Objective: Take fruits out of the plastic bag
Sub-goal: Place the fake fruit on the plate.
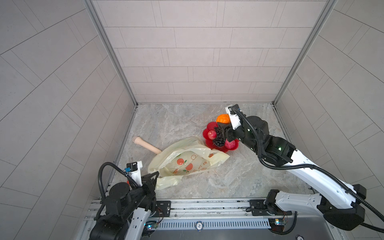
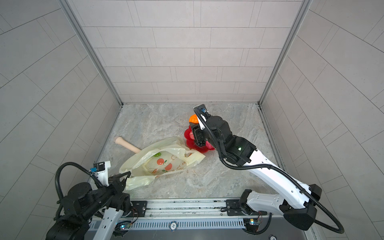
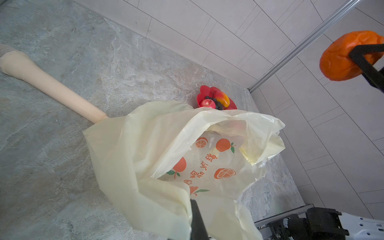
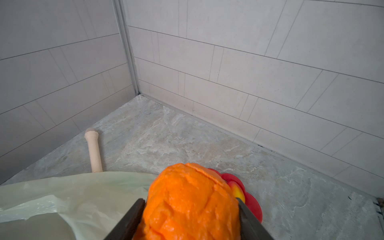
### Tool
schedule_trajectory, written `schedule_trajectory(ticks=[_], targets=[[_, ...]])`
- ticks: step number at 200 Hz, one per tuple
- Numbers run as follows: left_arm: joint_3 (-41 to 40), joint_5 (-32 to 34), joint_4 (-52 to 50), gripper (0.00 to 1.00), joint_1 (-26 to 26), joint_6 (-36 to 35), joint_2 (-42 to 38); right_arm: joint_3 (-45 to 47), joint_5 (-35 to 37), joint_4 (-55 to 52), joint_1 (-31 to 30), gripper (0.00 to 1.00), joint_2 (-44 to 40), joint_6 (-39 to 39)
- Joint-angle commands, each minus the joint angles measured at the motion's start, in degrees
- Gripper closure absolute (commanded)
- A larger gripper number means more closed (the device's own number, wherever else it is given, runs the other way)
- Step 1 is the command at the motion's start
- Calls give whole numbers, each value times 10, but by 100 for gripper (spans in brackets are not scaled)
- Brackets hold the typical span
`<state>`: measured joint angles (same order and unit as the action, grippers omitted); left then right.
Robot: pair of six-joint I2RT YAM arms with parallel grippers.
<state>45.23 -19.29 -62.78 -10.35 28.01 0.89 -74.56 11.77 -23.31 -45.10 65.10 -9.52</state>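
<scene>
A bumpy, bright orange toy fruit (image 4: 191,203) fills the foreground of the right wrist view. It is clamped between the two black fingers of the right gripper (image 4: 189,207), which holds it in the air above a red flower-shaped plastic plate (image 1: 208,126). On that plate lie a red apple (image 1: 211,134), a dark purple grape bunch (image 1: 219,139), a bumpy pink fruit (image 1: 229,144) and a yellow-red mango (image 3: 222,98). Just beside the plate, toward the robot, a crinkly, pale yellow translucent plastic bag (image 1: 187,158) printed with orange pictures lies on the grey marbled tabletop (image 1: 228,176), its mouth gaping. The left gripper (image 1: 155,176) is closed, pinching the bag's near edge. A beige rolling-pin-like stick (image 1: 146,144) lies on the tabletop with one end hidden by the bag.
</scene>
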Motion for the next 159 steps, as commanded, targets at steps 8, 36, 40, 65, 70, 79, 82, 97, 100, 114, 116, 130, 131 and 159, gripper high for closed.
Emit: schedule_trajectory(ticks=[8, 36, 40, 65, 70, 79, 82, 97, 100, 114, 116, 130, 131, 159], targets=[[7, 0, -11, 100, 2, -8, -7, 11, -39, 2, 54, 49, 20, -18], [5, -1, -9, 100, 3, -7, -6, 30, -68, 51, 101, 49, 94, -19], [3, -1, -6, 100, 3, -6, -7, 29, -68, 57, 104, 49, 107, -18], [-4, -4, 5, 100, 2, -3, -7, -3, -75, 65, 121, 48, 195, -15], [-3, -4, 4, 100, 3, -2, -7, -12, -77, 64, 124, 48, 212, -18], [-3, -2, 2, 100, 3, -3, -7, -23, -88, 66, 132, 48, 241, -21], [-4, -2, 1, 100, 3, -3, -7, -26, -91, 67, 134, 48, 250, -21], [-4, -1, 1, 100, 4, -1, -7, -39, -103, 75, 142, 48, 290, -23], [-4, 0, 1, 100, 5, -1, -7, -41, -104, 76, 144, 48, 299, -22], [-4, 0, -1, 100, 4, -1, -7, -54, -111, 78, 151, 48, 335, -21], [-5, 0, -1, 100, 4, -1, -7, -57, -113, 79, 152, 48, 340, -21], [-6, 2, -1, 100, 4, 1, -7, -68, -118, 83, 161, 48, 375, -22], [-7, 2, -1, 100, 4, 1, -7, -70, -118, 83, 161, 48, 378, -22], [-9, -7, 5, 100, 9, -1, -7, -113, -139, 73, 176, 48, 445, -29]])
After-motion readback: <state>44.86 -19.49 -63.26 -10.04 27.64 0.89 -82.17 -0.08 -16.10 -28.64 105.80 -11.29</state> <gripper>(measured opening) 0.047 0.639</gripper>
